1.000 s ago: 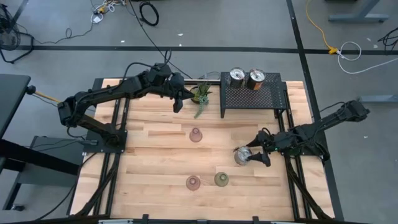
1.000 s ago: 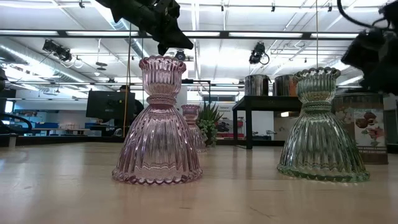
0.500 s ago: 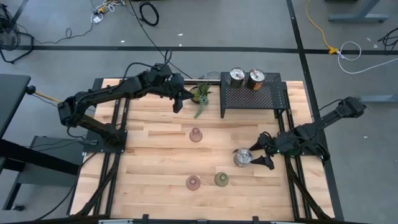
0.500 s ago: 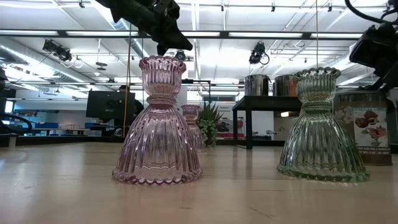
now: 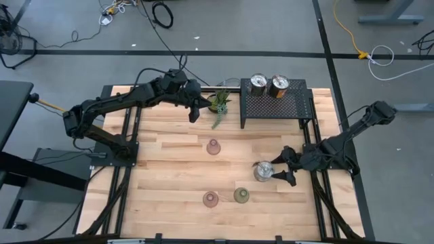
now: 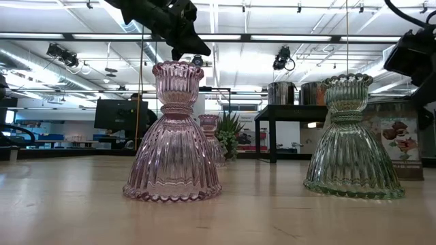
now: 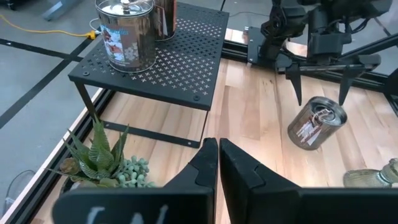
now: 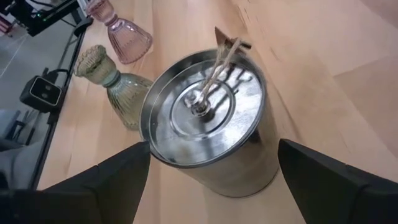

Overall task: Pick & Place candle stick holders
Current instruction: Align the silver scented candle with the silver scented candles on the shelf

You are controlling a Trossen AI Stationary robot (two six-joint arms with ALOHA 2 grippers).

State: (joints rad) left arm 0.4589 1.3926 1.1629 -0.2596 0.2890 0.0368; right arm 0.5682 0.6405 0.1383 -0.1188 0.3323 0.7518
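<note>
High view: cam overhead, straight down, whole light-wood slatted desk [image 5: 169,163] plus grey floor round it.

Low view: cam at desk-top level, facing across into the room; very near a pink ribbed glass candle holder [image 6: 173,139] and an olive-green ribbed glass holder [image 6: 353,141].

Left wrist view: looks past the left tool [image 7: 217,167] twd the black perforated metal rack [image 7: 158,59] and the right tool [image 7: 320,79] beyond.

Right wrist view: close, looks down betw the right tool's fingers at a shiny silver lidded tin [image 8: 211,121].

That tin, just ahead of the right tool, shows in both wrist views and the high view.
</note>
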